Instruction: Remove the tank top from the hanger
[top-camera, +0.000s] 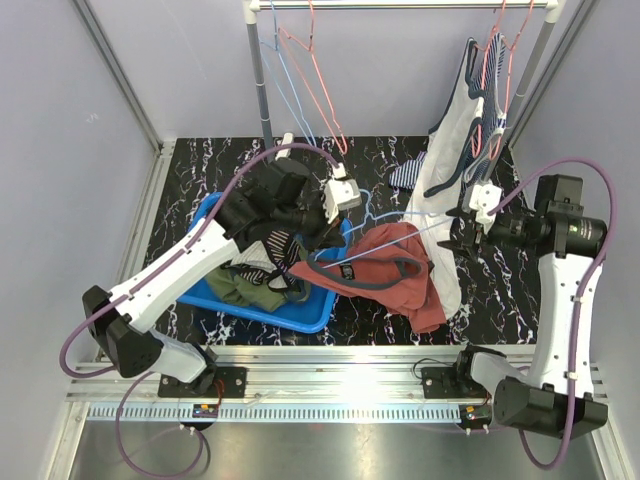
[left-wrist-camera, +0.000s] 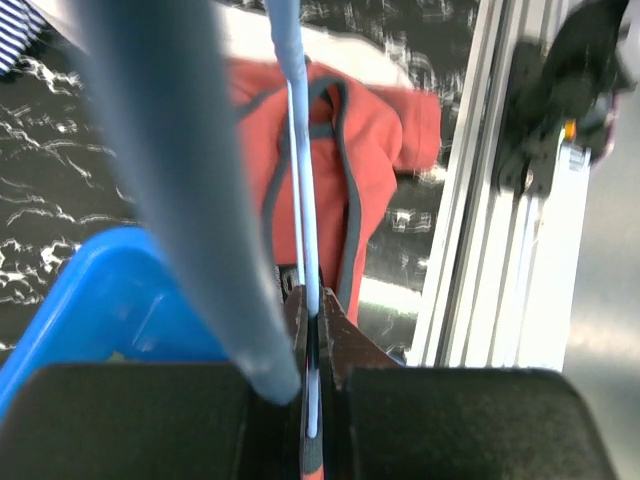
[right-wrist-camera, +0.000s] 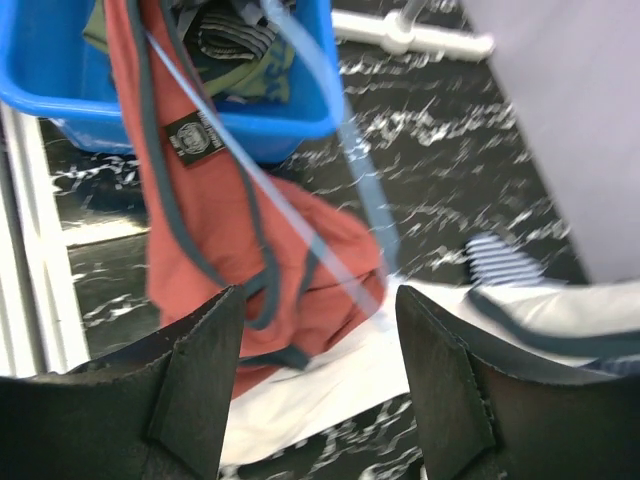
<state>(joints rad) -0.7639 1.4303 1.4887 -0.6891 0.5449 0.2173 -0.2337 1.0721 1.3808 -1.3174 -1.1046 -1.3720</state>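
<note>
The red tank top (top-camera: 392, 268) with grey-blue trim hangs on a light blue wire hanger (top-camera: 405, 241), drooping past the right end of the blue bin (top-camera: 205, 215). My left gripper (top-camera: 338, 228) is shut on the hanger wire (left-wrist-camera: 312, 300); the tank top (left-wrist-camera: 375, 130) lies beyond it. My right gripper (top-camera: 462, 238) is open and empty just right of the tank top. In the right wrist view the tank top (right-wrist-camera: 215, 235) and hanger wire (right-wrist-camera: 300, 215) sit ahead of the open fingers (right-wrist-camera: 195, 380), not touching them.
The blue bin (right-wrist-camera: 255, 115) holds several garments. A white garment (top-camera: 440, 180) and striped ones hang from the rack (top-camera: 400, 5) at the right, reaching the table (right-wrist-camera: 330, 395). Empty red and blue hangers (top-camera: 315, 75) hang in the middle. A metal rail (left-wrist-camera: 480, 200) runs along the front.
</note>
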